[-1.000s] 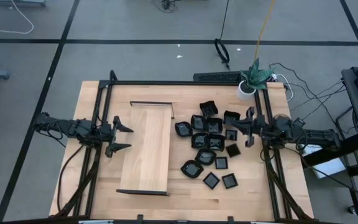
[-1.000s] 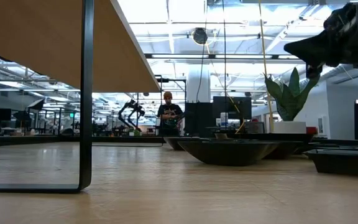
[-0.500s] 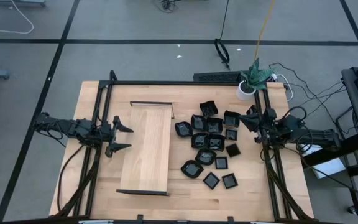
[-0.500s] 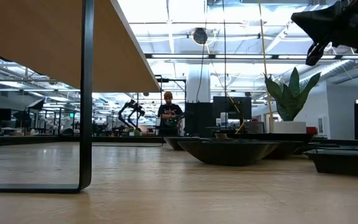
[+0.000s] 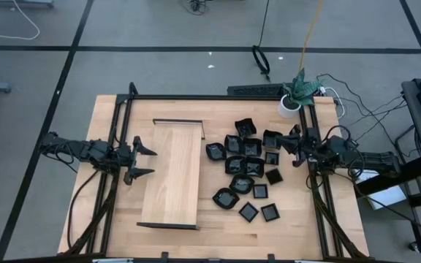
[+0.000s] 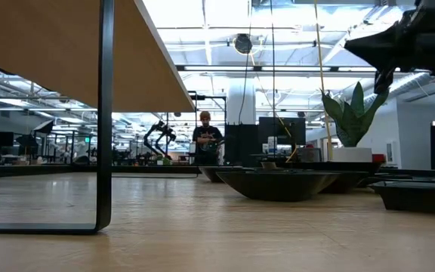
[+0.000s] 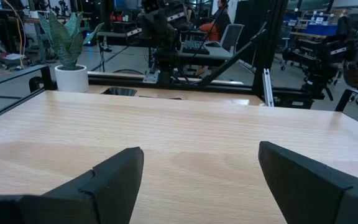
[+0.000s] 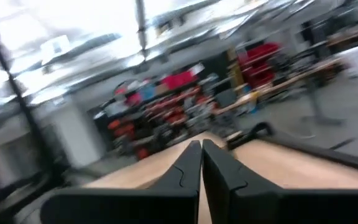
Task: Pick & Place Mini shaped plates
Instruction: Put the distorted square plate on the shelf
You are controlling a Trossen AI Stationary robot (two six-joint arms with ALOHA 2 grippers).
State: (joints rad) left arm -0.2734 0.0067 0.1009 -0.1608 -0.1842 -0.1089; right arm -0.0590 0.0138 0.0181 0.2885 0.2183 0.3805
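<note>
Several mini shaped plates (image 5: 245, 166), small glossy black dishes, sit on their bases in a loose cluster on the table's right half; the low view shows them from the side (image 6: 276, 182). My right gripper (image 5: 291, 145) hovers shut above the cluster's right edge, tipped a little upward, and holds nothing (image 8: 201, 158). It shows at the top right of the low view (image 6: 374, 47). My left gripper (image 5: 145, 161) waits open at the left edge of the pale wooden board (image 5: 172, 174), pointing level across it (image 7: 197, 180).
The long wooden board (image 7: 185, 134) lies left of centre on short black legs (image 6: 104, 113). A potted plant (image 5: 294, 95) stands at the far right corner. Black frame rails (image 5: 196, 97) run round the table. A person (image 6: 206, 143) stands far off in the room.
My right gripper has stayed at the right edge above the plates. It has tipped its fingers upward and rolled about its wrist, and it is still shut. The plates have not moved.
</note>
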